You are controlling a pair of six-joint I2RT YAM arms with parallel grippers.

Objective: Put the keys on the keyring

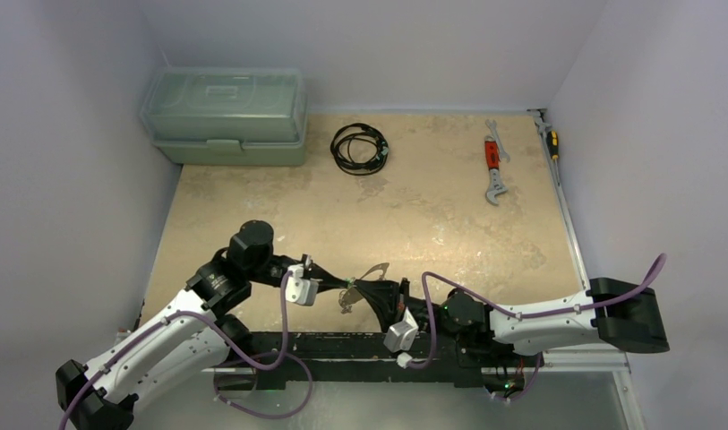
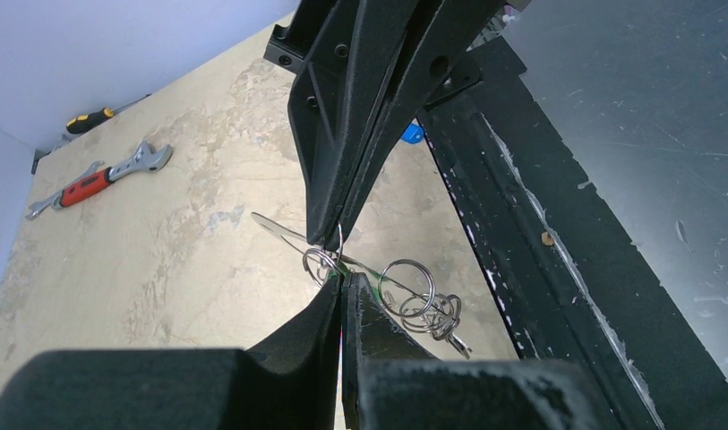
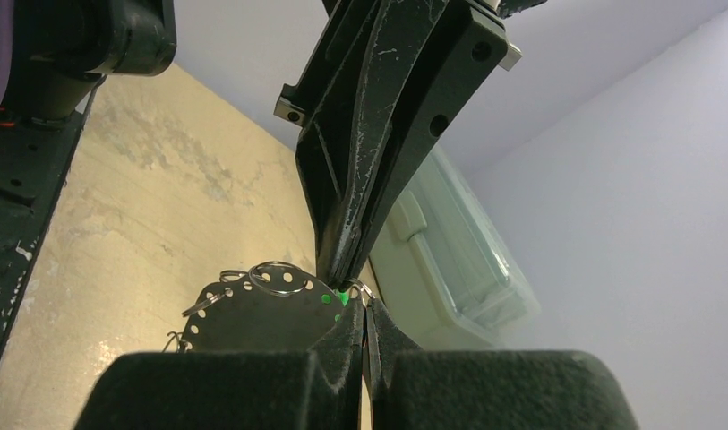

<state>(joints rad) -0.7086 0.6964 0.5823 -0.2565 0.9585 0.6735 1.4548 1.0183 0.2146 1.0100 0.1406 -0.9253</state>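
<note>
Meeting tip-to-tip, left hand [image 2: 342, 280] and right hand [image 2: 329, 235] pinch keyring [image 2: 321, 264].

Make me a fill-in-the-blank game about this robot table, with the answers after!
1. The wrench has a ___ handle.
2. The coiled cable is ___ in colour.
3. The left hand and the right hand are both pinched ___ on the bunch of keys.
4. The toolbox sits in the far ___ corner of the table.
Missing words: red, black, shut, left.
</note>
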